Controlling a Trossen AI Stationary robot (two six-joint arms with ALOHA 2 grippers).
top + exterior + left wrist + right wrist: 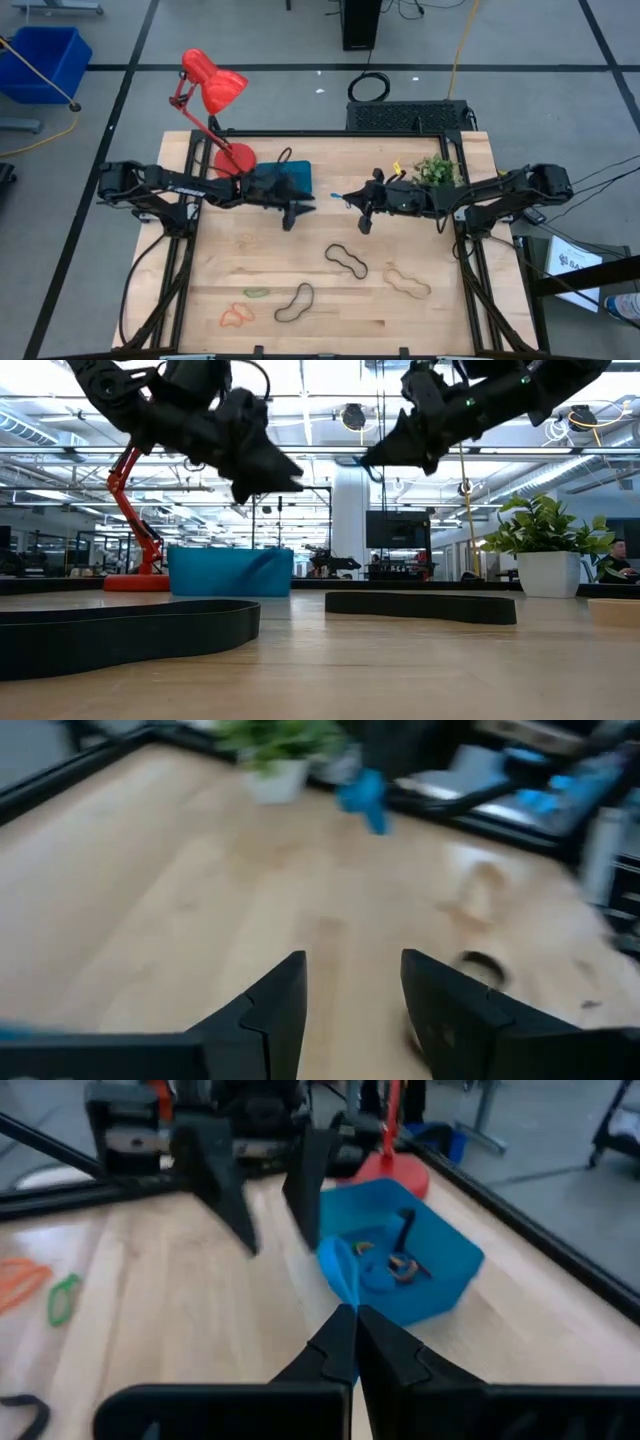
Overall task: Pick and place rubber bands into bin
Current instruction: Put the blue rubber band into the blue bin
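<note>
The teal-blue bin (285, 182) stands on the table by the red lamp's base and holds several bands (395, 1265). My right gripper (350, 199) hovers above the table just right of the bin, shut on a blue rubber band (338, 1272). My left gripper (290, 215) is open and empty, raised at the bin's near side; its fingers also show in the right wrist view (265, 1190). Loose bands lie flat on the near half of the table: two black (346, 260) (294, 303), one tan (407, 283), one green (255, 293) and one orange (236, 317). My right gripper pinches one end of the blue rubber band (343, 1295) between its shut fingertips. The fingers come roughly level from the table's right and point toward the bin. The band sticks out beyond the fingertips (334, 196), lifted clear of the table.
A red desk lamp (210, 90) stands at the far left corner beside the bin. A potted plant (435, 170) stands at the far right. The two grippers are close together over the table's middle. Bare wood lies between the bin and the loose bands.
</note>
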